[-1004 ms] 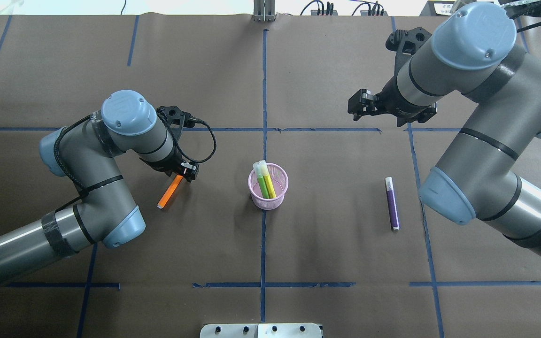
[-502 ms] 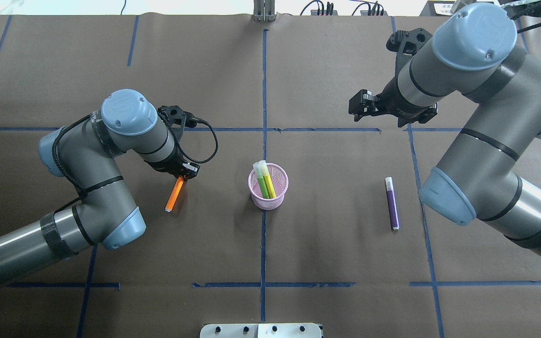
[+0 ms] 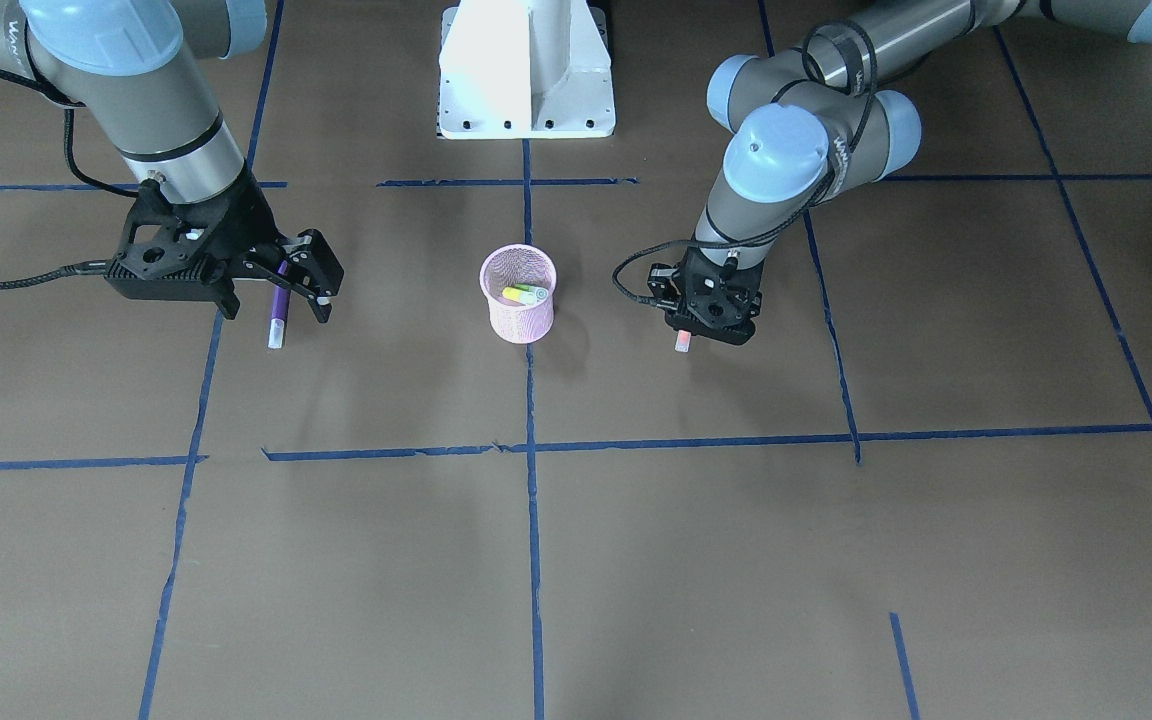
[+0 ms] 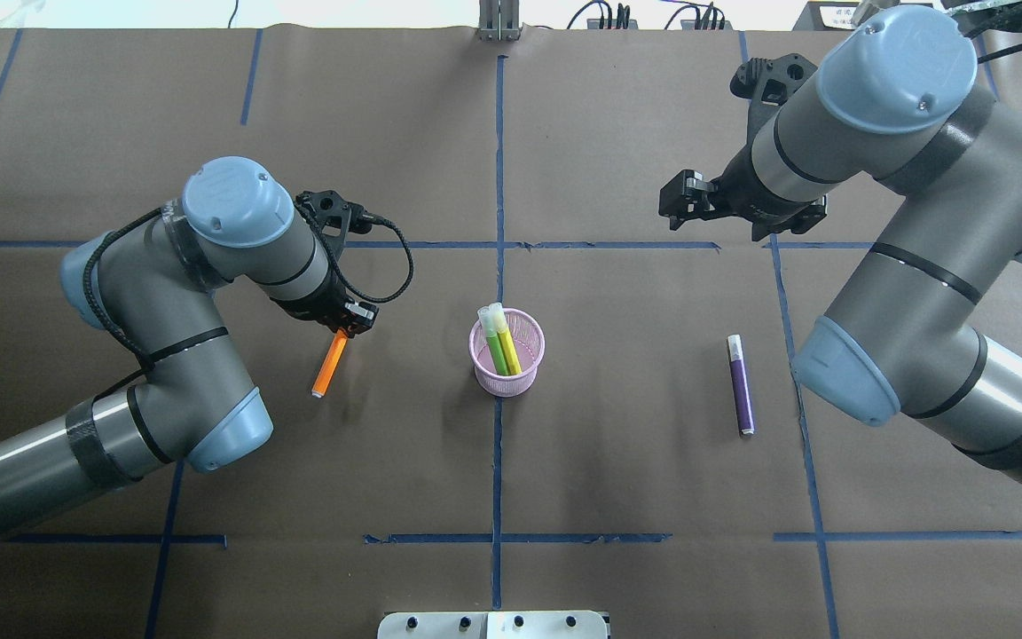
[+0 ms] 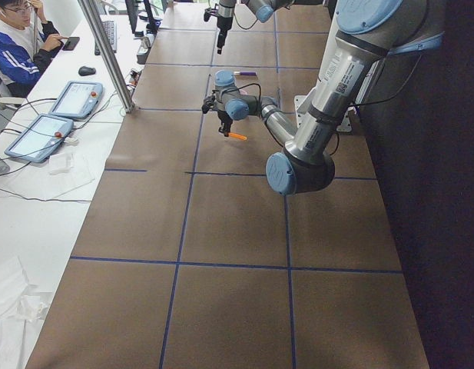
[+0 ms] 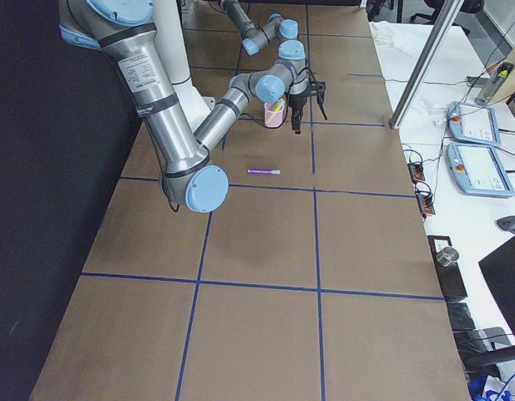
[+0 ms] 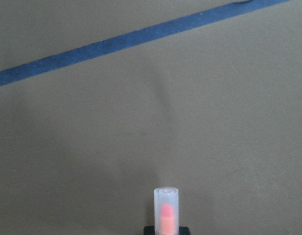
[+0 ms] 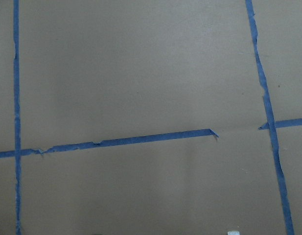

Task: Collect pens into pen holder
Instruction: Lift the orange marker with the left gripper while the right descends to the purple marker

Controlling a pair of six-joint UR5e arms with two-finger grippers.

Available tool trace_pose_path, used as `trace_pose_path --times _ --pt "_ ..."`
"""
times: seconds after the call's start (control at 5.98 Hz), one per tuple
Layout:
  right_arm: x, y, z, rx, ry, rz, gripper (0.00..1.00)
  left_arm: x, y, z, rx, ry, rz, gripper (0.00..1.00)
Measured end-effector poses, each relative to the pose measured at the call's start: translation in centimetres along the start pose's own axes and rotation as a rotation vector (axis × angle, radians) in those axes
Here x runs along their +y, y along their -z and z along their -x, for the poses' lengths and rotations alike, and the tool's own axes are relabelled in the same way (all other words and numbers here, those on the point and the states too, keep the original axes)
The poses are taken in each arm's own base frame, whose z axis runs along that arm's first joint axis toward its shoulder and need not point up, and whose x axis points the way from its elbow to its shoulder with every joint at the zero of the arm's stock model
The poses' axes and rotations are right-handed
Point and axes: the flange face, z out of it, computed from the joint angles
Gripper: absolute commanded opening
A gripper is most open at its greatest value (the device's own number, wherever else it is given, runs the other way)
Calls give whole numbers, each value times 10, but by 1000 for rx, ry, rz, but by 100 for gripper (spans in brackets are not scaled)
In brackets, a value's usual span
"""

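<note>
My left gripper (image 4: 349,325) is shut on the top end of the orange pen (image 4: 328,366) and holds it off the table, left of the pink mesh pen holder (image 4: 501,382). The pen's pale cap points up in the left wrist view (image 7: 166,209) and down in the front view (image 3: 681,342). A green pen (image 4: 494,348) and a yellow one stand in the holder (image 3: 518,322). The purple pen (image 4: 741,387) lies flat to the holder's right. My right gripper (image 4: 670,208) is open and empty, hovering beyond the purple pen (image 3: 279,306).
Brown paper with blue tape grid lines (image 4: 499,177) covers the table. The white robot base (image 3: 526,70) stands at the near edge. An operator and teach pendants (image 5: 75,100) are beside the table's far side.
The orange pen has swung from a slant to hang steeper in my left gripper. The left arm's elbow has shifted slightly. The right arm has not moved.
</note>
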Motion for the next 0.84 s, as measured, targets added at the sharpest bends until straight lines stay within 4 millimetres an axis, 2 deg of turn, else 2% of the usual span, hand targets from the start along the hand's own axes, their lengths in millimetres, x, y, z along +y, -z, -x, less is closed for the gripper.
trace_pose_path --times 0.33,0.67,0.84 --pt "7 -14 -17 9 -2 73 100 -3 57 -18 40 -38 -135 0" --pt "16 -40 -52 40 29 154 100 -5 110 -34 141 -81 -375 0" --pt "19 -51 -68 60 45 173 100 -4 129 -39 226 -49 -507 0"
